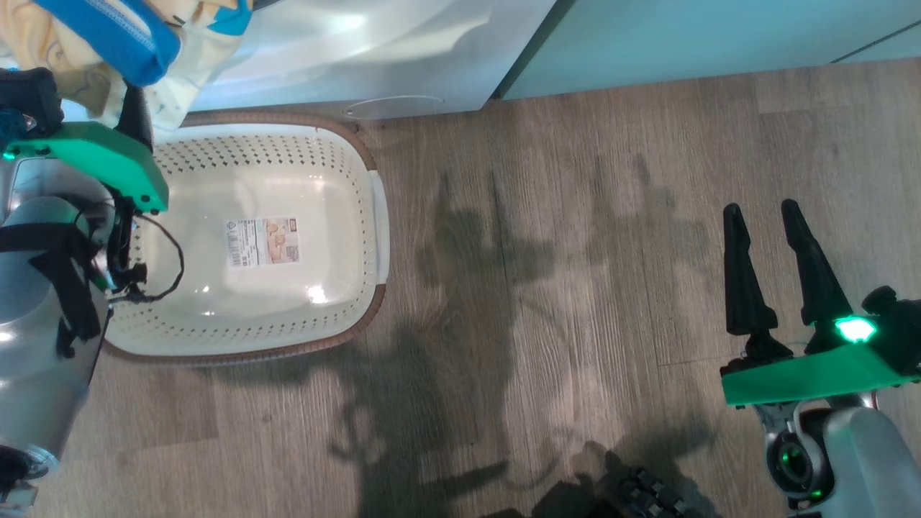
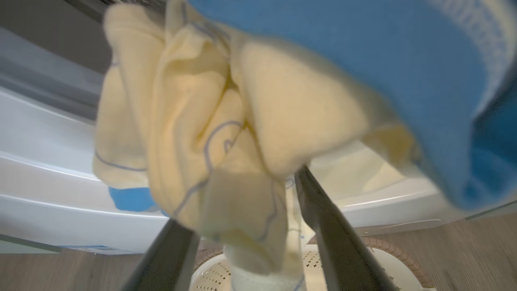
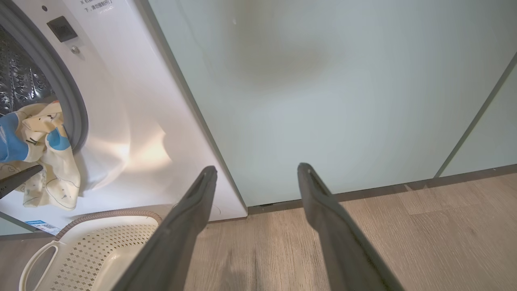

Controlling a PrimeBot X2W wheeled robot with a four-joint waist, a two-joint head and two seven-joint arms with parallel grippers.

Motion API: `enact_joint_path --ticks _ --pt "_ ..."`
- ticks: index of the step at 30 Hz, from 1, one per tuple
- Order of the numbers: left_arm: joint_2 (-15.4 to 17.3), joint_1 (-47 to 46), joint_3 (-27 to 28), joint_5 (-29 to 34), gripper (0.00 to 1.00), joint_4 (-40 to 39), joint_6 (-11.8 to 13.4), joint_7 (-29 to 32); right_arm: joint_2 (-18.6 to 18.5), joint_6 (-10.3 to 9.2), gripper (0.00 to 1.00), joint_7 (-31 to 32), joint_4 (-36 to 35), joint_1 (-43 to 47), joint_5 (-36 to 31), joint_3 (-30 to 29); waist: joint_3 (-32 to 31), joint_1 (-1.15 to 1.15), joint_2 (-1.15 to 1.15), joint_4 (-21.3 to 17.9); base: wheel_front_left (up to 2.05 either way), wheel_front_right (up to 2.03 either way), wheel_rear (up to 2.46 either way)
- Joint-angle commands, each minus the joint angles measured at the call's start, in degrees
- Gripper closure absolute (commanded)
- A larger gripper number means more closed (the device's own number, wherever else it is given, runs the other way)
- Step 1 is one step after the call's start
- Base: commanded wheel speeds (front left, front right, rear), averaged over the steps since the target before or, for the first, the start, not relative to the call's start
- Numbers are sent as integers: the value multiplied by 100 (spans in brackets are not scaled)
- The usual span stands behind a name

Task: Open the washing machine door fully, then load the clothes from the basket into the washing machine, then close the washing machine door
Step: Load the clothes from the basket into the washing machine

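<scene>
The pale yellow and blue clothes hang out of the washing machine's grey-ringed drum mouth, spilling over its lower edge. My left gripper is right under them. Its fingers stand wide apart, open, with cloth draped between and over them. In the head view the same cloth bunches above a left finger. The cream basket sits on the floor below with nothing in it but its label. My right gripper hovers open over bare floor. The washing machine door is out of view.
Pale green cabinet panels stand right of the machine. Wood floor stretches between the basket and my right arm. The basket's brown rim lies close against the machine's white front. Part of my base shows at the bottom edge.
</scene>
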Motion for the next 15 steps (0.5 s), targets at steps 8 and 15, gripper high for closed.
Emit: enact_joint_path --ticks 8,15 --pt "242 -246 30 35 100 21 -126 12 -16 -4 0 -38 -175 30 56 80 -56 0 0 48 0 0 0" --pt "261 -183 -51 -26 100 -280 -192 250 -16 -4 0 -38 -187 69 7 -20 -97 0 0 192 0 0 0"
